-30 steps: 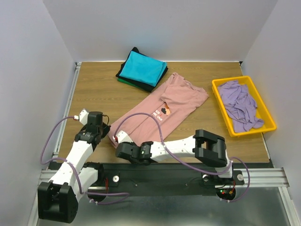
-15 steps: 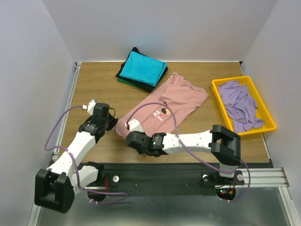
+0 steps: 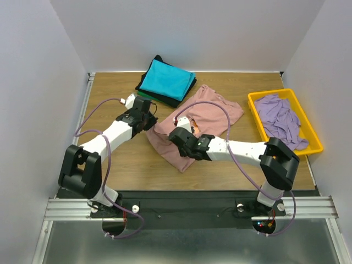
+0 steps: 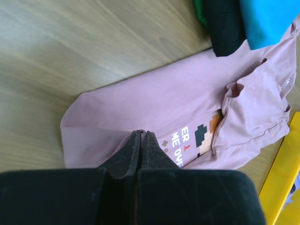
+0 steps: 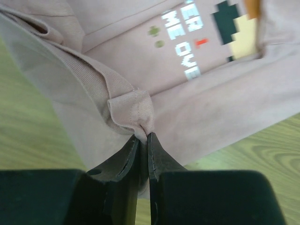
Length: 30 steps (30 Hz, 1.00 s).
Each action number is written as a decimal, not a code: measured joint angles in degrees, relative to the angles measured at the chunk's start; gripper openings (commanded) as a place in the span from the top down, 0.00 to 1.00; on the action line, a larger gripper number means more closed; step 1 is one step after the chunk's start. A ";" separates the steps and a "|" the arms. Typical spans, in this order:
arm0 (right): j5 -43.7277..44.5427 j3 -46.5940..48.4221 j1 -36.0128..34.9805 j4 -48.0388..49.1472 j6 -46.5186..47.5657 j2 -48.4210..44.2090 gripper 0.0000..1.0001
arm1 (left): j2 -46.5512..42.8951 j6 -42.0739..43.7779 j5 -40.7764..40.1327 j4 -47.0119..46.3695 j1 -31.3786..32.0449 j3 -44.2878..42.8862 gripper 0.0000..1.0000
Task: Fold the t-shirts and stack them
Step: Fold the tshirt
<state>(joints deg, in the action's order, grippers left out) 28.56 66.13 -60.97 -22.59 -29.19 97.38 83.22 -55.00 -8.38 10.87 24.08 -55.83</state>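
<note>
At mid-table you have one pink shirt (image 3: 214,113), with your two grippers clamped tight on it: left gripper (image 4: 141,136) at its edge, right gripper (image 5: 143,137) on a bunched fold. Behind lie what look like three stacked shirts (image 3: 165,77). One lavender shirt (image 3: 278,113) fills the tray (image 3: 257,120).

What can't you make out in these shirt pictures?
Chest print wording: a folded flap of the pink shirt covers part in the left wrist view; the top edge cuts it in the right wrist view.
Green shirt: only a sliver shows under the black shirt and turquoise shirt.
Lavender shirt: crumpled in the yellow tray, top view, shape unreadable.
</note>
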 measured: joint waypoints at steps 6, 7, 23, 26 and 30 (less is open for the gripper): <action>-0.09 -0.92 5.79 0.09 1.05 -0.55 1.00 | 7.52 0.00 -0.09 -0.90 1.29 -6.93 1.00; -0.15 -1.33 6.88 0.11 1.25 -0.81 1.00 | 8.90 0.00 -0.09 -1.05 1.57 -8.11 1.00; -1.64 -1.81 16.00 -0.11 4.42 -1.38 0.99 | 23.61 0.04 -1.25 0.33 4.48 -23.02 1.00; -1.88 -1.81 17.18 -0.11 4.76 -1.36 0.99 | 25.18 0.04 -1.84 0.85 4.85 -24.44 1.00; -2.05 -1.81 18.62 -0.07 5.03 -1.03 0.94 | 26.91 0.04 -2.43 1.97 5.18 -26.16 1.00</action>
<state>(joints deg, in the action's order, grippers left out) 26.50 64.31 -42.35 -22.65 -24.16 96.36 110.13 -54.96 -10.81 12.84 29.26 -82.00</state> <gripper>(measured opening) 0.146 0.047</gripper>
